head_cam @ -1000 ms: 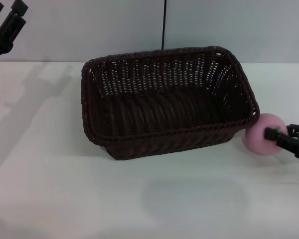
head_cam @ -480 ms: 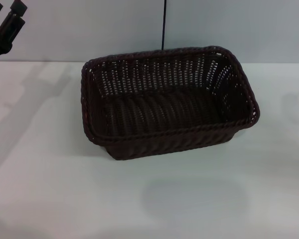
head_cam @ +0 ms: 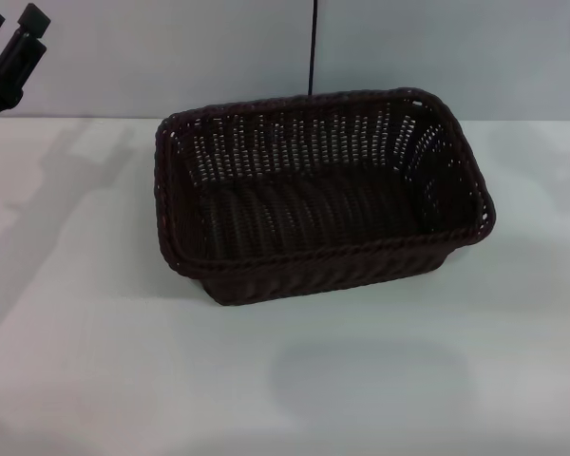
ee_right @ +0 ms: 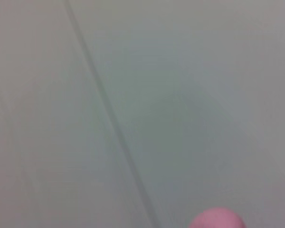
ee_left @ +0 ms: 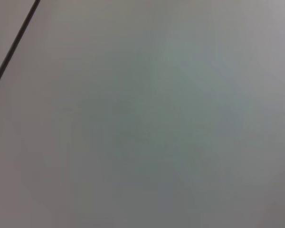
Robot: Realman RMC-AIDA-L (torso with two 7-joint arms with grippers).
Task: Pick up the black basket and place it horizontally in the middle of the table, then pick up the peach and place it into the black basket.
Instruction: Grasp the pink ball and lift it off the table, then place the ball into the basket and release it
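Sitting longways across the table (head_cam: 95, 380), the black basket (head_cam: 318, 195) waits — the peach (ee_right: 216, 218) rides high off its right end, the right gripper's grip hidden.

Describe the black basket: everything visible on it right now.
The black basket is a large rectangular wicker piece, very dark brown-black, with open-weave sides and a braided rim. It sits upright on the white table, long side roughly across the head view, slightly skewed. Its inside looks empty. Nothing but the table touches it; no gripper is on it.
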